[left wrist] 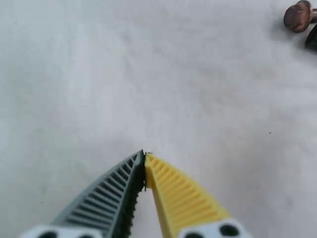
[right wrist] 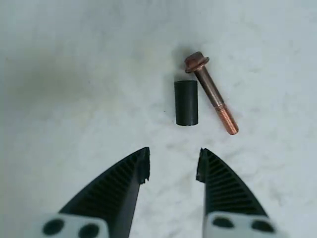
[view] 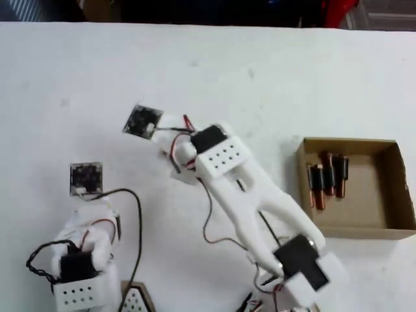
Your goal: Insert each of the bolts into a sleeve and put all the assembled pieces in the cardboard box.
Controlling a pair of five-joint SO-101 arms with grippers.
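The right gripper [right wrist: 172,166] hung just above the table [view: 260,71] with its two black ribbed fingers [right wrist: 124,183] apart and nothing between them. Just beyond the tips lay a black sleeve [right wrist: 186,103] on its side, roughly in line with the gap. A loose copper bolt [right wrist: 212,94] lay just beside the sleeve, not inserted. It sat at a slight slant, with its flanged head at the end away from the gripper and its threaded end nearer. Bolt and sleeve looked close but apart.

The left gripper [left wrist: 144,156] was low over the bare white table, its grey finger [left wrist: 106,198] and yellow finger [left wrist: 181,196] meeting at the tips and clamping nothing. The bolt's head [left wrist: 298,16] showed well beyond those tips.

From above, the right arm [view: 253,195] stretched across the middle of the table, away from the cardboard box [view: 344,141]. The left arm [view: 81,260] sat folded near the table's near edge, well away from the box. Each wrist carried a small dark square board [view: 142,121]; any print on these was too small to read.

The cardboard box stood open at the right arm's side of the table. Four assembled pieces [view: 327,174], copper bolts in black sleeves, lay side by side inside it against one wall.
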